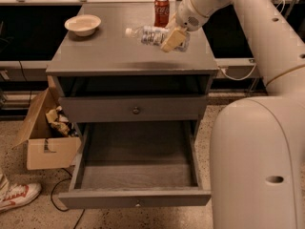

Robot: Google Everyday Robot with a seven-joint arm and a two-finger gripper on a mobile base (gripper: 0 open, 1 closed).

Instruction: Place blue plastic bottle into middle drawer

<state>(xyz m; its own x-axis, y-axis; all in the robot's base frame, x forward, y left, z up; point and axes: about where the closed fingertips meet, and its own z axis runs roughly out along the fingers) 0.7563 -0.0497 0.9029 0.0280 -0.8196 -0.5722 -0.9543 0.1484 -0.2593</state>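
Note:
The blue plastic bottle (151, 35), clear with a white cap pointing left, is held on its side above the grey cabinet top (109, 51). My gripper (174, 38) is shut on its right half, and my white arm reaches in from the upper right. The middle drawer (138, 168) is pulled open below, its grey floor bare and a small knob on its front panel. The bottle hangs over the cabinet top, behind and above the open drawer.
A red soda can (162, 11) stands at the back of the top, a cream bowl (83, 24) at back left. A closed knobbed drawer front (136, 109) is above the open drawer. A cardboard box (45, 132) and a shoe (16, 197) lie on the floor at left.

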